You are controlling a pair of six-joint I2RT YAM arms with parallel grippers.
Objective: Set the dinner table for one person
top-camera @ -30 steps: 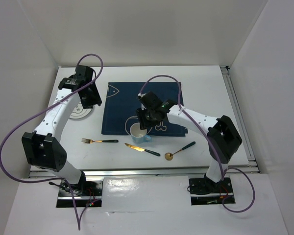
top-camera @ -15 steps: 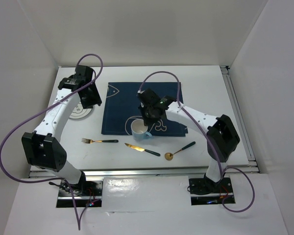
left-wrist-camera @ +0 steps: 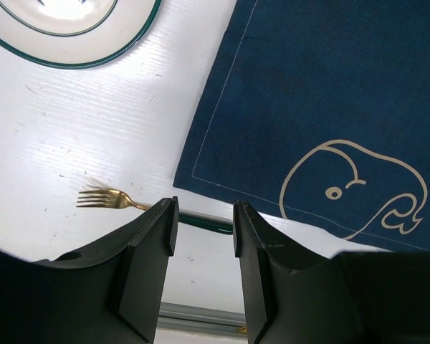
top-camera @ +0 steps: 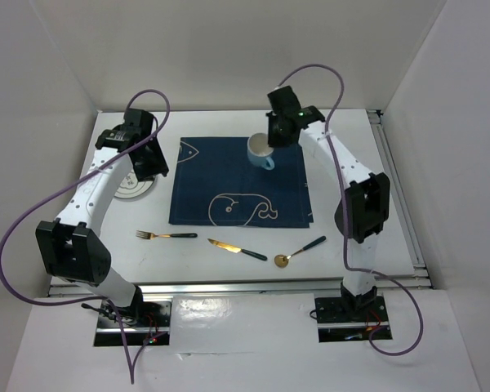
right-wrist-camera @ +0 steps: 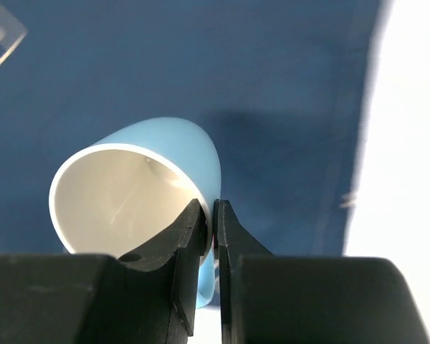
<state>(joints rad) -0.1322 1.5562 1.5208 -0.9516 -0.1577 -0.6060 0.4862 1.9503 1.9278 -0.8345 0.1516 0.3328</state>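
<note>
Flat white rectangular worktop, metal rail along near edge, long axis left to right, lying ahead of both arm bases. White walls on three sides. Right claw pinched on blue mug over placemat, far right part. Left claw parted, empty, near plate.

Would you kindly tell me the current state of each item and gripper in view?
Right gripper: shut on the rim of the blue cup.
Blue cup: opening up, held over the placemat's far right corner.
Left gripper: open, empty.
Plate: on the table, bare where visible.
Placemat: spread flat.
Fork: lying flat on the table.
Knife: lying flat on the table.
Spoon: lying flat on the table.
</note>
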